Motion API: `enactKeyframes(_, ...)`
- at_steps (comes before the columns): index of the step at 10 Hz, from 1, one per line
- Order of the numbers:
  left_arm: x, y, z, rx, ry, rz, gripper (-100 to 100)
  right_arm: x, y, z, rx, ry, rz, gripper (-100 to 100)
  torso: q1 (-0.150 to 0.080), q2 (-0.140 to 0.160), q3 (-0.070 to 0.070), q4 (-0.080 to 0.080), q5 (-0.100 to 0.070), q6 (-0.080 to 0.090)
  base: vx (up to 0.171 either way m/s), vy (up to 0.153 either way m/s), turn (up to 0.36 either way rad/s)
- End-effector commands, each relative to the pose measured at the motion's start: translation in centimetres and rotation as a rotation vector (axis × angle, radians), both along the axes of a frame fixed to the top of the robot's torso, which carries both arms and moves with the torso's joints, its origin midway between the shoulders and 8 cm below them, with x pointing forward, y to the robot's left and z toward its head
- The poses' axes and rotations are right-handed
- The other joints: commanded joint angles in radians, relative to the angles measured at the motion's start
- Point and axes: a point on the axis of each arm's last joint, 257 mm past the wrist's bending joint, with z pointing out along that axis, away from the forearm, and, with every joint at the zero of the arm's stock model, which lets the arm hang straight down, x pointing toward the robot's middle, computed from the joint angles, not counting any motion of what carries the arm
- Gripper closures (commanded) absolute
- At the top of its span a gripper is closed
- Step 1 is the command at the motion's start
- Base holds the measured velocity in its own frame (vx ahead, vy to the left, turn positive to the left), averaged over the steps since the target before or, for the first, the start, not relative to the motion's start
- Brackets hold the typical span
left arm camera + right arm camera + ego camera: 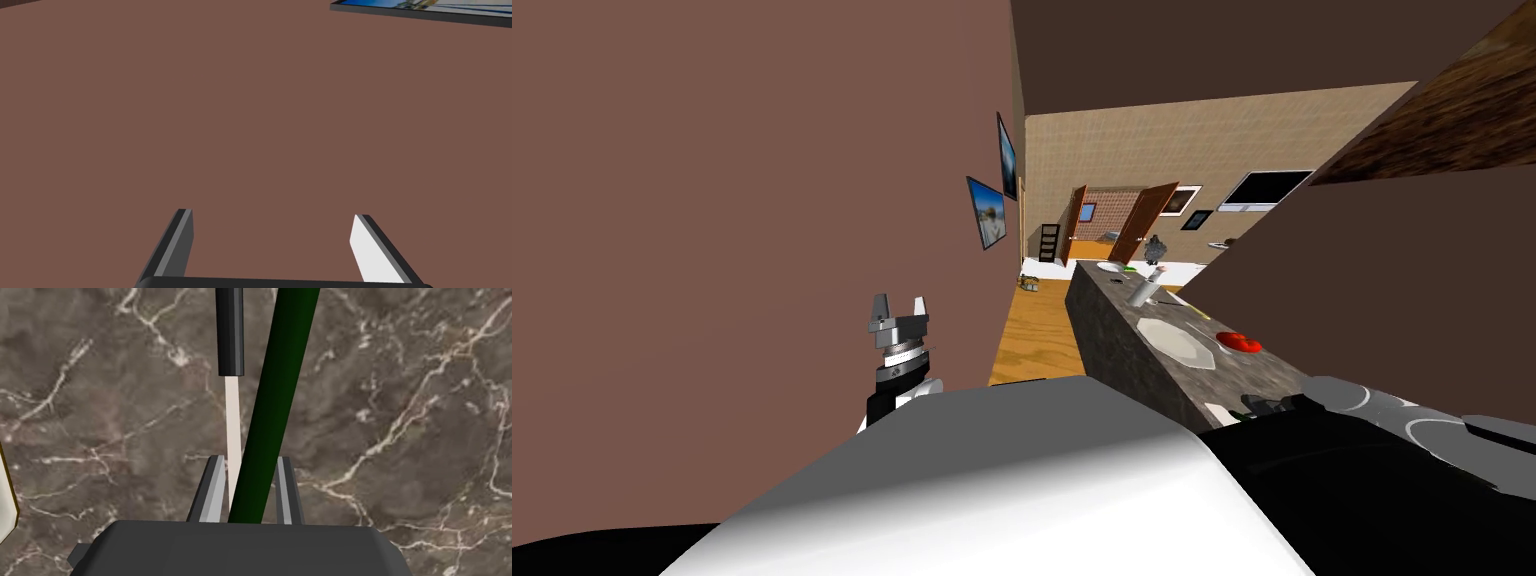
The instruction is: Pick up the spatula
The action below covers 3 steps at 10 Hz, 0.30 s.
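left gripper point(898, 300) is raised in front of the brown wall point(712, 200), left of the table, fingers spread wide, nothing between them. table point(1112, 335) is dark marble with pale veins and runs away from the robot on its right. On top, far to near: light grey cup point(1142, 292), white octagonal plate point(1177, 340), red item point(1239, 342) just right of the plate. Right arm reaches onto the table's near end. right gripper point(248, 459) is open over the spatula point(272, 388): its dark green handle runs out between the two fingers, slightly tilted, marble behind it. A second utensil point(230, 338), black handle with a thin pale blade, lies alongside, blade end passing by the inner finger. Can't tell if the spatula is off the table.
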Motion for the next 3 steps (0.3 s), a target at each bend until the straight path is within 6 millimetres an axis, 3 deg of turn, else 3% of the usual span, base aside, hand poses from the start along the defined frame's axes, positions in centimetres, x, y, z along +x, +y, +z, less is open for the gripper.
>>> enactKeyframes(1,0.0,0.0,0.0,0.0,0.0,0.0,0,0.35,-0.27,0.32,-0.001,-0.002,0.004,100,0.0,0.0,0.0,0.0,0.0,0.0,0.016,0.084,-0.041)
enactKeyframes(2,0.0,0.0,0.0,0.0,0.0,0.0,0,0.26,-0.25,0.23,-0.003,-0.003,-0.001,100,-0.001,0.0,0.0,0.0,-0.001,-0.001,0.005,0.031,0.0)
enactKeyframes(3,0.0,0.0,0.0,0.0,0.0,0.0,0,0.24,-0.23,0.22,-0.001,-0.002,0.001,0,-0.004,0.0,0.0,0.0,-0.001,-0.001,0.001,0.008,-0.001)
